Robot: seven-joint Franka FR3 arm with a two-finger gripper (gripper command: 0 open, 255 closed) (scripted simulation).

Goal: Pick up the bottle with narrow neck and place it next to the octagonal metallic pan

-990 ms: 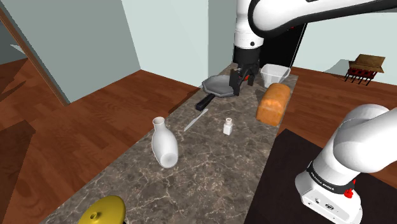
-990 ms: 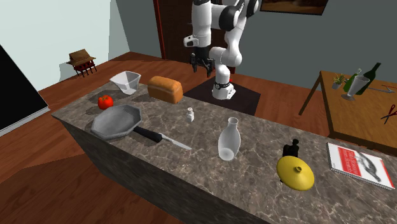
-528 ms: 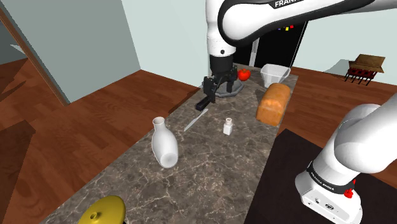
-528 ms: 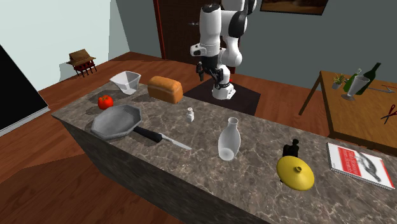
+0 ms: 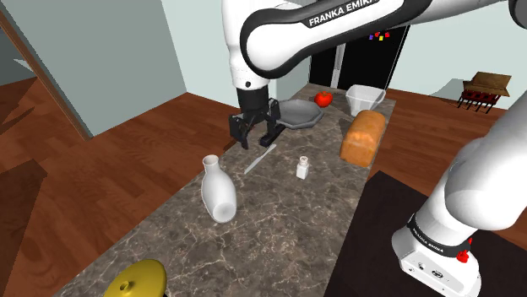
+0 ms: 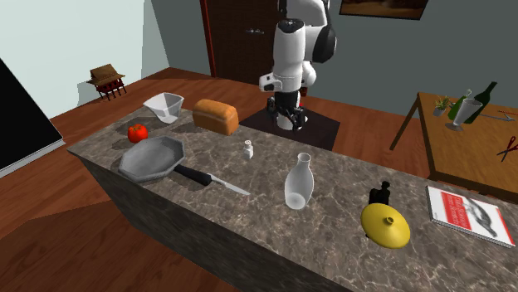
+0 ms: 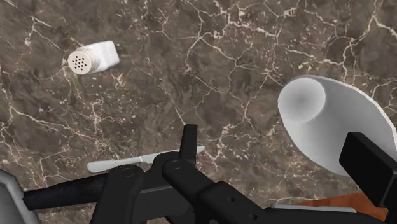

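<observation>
The white narrow-necked bottle (image 5: 218,192) stands upright on the marbled countertop (image 5: 279,228), well apart from the octagonal grey pan (image 5: 297,114), past the knife (image 5: 260,159) lying off the end of the pan's black handle. The black gripper (image 5: 254,137) hangs above the countertop between pan and bottle, well clear of the pan's handle, its fingers spread wide with nothing between them. To grasp well, I judge it should centre over the bottle, descend astride the slim neck, and close squarely so the smooth body neither tips nor slips.

White arm (image 5: 253,51), blk fingers (image 7: 369,168) (FRANKA EMIKA txt)
</observation>
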